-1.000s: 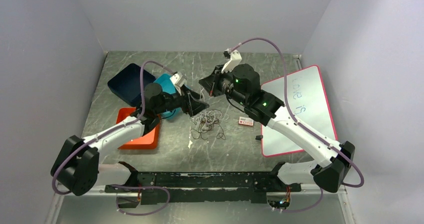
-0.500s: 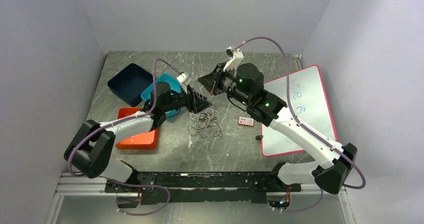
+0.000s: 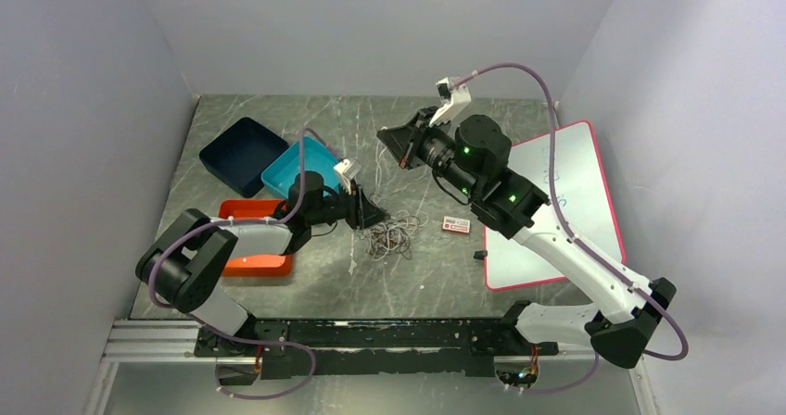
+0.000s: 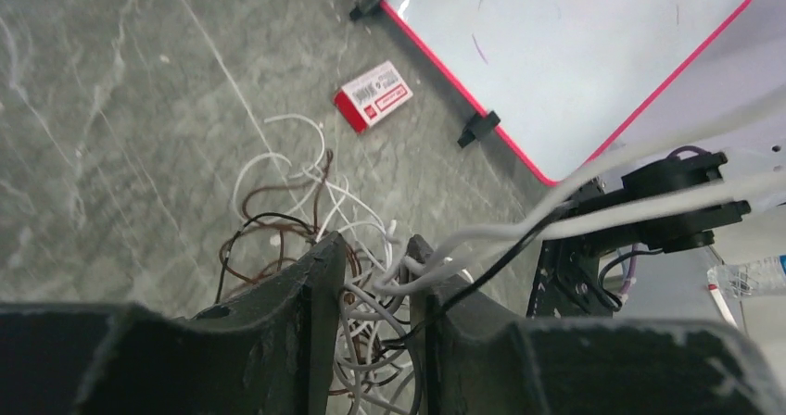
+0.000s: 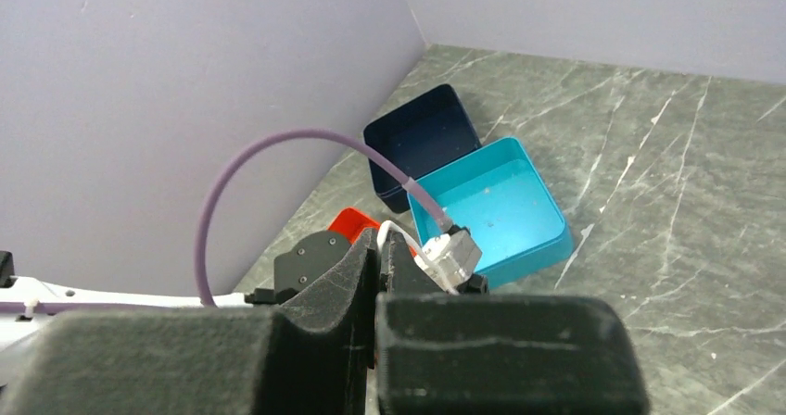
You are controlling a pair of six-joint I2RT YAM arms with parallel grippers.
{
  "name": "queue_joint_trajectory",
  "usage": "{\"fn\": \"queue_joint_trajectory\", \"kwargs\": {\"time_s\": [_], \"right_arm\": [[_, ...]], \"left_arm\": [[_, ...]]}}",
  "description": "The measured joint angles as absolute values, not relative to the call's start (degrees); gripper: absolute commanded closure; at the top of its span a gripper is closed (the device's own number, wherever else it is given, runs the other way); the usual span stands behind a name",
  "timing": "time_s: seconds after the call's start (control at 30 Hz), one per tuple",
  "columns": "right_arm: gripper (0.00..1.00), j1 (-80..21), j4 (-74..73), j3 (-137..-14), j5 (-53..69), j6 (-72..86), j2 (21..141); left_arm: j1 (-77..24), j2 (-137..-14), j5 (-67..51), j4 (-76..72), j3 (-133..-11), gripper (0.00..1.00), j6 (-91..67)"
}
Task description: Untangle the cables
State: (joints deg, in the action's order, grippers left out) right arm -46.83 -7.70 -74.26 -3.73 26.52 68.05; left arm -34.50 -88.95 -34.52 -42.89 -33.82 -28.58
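The cables point(image 3: 394, 237) lie as a small tangle of thin whitish and dark brown strands in the middle of the table. My left gripper point(image 3: 371, 216) is low at the tangle's left edge. In the left wrist view its jaws point(image 4: 375, 248) stand a little apart, open, with several strands of the cables point(image 4: 278, 193) between them. A white and a black strand run from there up toward the right arm. My right gripper point(image 3: 387, 139) hangs raised behind the tangle. In its wrist view it point(image 5: 381, 244) is shut on a thin white strand that loops out at the tips.
A dark blue bin point(image 3: 239, 154) and a teal bin point(image 3: 301, 167) stand at the back left, an orange tray point(image 3: 250, 265) under the left arm. A pink-edged whiteboard point(image 3: 565, 193) lies on the right. A small red-and-white box point(image 3: 455, 224) and a black clip point(image 3: 479, 255) lie beside it.
The left gripper has dropped to the tangle's left edge and its jaws have narrowed around strands. The right gripper, still shut, has risen a little. The tangle has bunched smaller.
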Motion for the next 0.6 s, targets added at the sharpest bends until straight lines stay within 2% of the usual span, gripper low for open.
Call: {"fn": "queue_joint_trajectory", "kwargs": {"time_s": [0.6], "right_arm": [[1.0,-46.35,-10.57,-79.83,-5.93,20.82,67.24]], "left_arm": [[-36.21,-91.48,-33.17,-47.33,-29.58,0.75,-30.04]]}}
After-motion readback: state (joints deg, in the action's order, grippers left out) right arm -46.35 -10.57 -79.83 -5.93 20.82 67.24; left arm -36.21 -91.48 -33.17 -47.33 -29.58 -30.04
